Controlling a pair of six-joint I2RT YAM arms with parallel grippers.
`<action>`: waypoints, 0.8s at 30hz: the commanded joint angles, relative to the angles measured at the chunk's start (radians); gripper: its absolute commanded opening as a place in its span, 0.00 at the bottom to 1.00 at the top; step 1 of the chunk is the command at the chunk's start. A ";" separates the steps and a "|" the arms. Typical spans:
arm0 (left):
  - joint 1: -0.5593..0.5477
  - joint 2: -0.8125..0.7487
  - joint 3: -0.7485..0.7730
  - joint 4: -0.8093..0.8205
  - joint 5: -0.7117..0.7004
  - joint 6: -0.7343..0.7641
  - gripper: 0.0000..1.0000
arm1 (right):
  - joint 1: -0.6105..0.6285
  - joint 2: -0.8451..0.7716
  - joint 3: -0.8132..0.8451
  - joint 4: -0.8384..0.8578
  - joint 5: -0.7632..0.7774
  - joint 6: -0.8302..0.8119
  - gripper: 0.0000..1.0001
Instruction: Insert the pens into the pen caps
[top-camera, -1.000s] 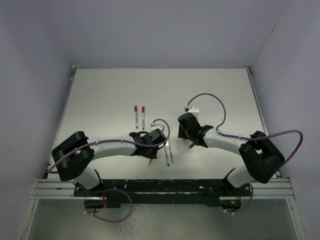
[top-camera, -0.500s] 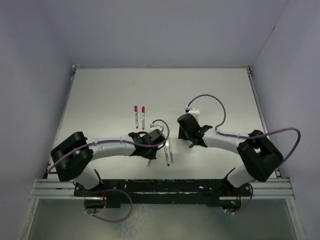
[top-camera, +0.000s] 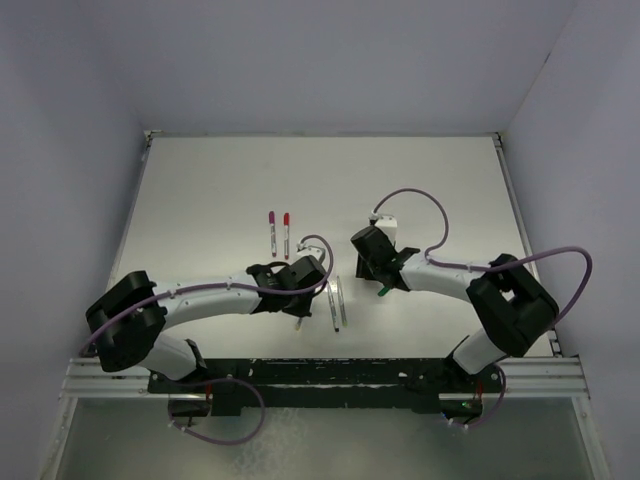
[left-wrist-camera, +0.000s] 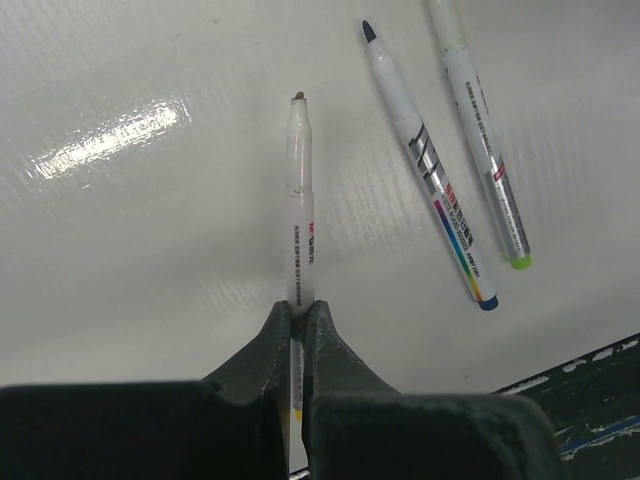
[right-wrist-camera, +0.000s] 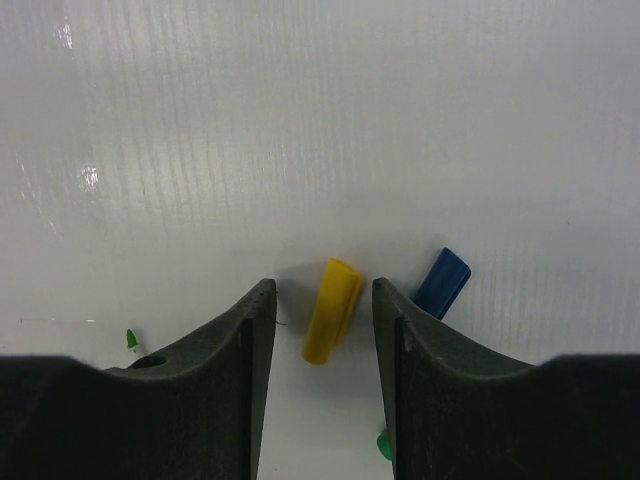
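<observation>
— Magenta and red capped pens (top-camera: 272, 230) lie parked together from above, away from our arms; two bare pens (top-camera: 335, 305) wait between our grippers.
— At our left wrist, we see the left gripper (left-wrist-camera: 297, 320) clamped on a pen (left-wrist-camera: 300, 200) by its tail, tip free for capping.
— At our right wrist, the right gripper (right-wrist-camera: 322, 292) stands open astride the yellow cap (right-wrist-camera: 333, 312) on the table (right-wrist-camera: 300, 120), blue cap (right-wrist-camera: 441, 283) beside; we judge yellow goes next.
</observation>
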 joint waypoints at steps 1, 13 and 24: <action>-0.002 -0.036 0.006 0.017 -0.016 0.018 0.00 | -0.002 0.029 0.035 -0.053 0.036 0.029 0.45; -0.002 -0.039 0.021 0.014 -0.018 0.020 0.00 | 0.017 0.041 0.033 -0.128 0.047 0.038 0.40; -0.001 -0.043 0.031 0.013 -0.019 0.018 0.00 | 0.086 0.116 0.059 -0.202 0.064 0.074 0.09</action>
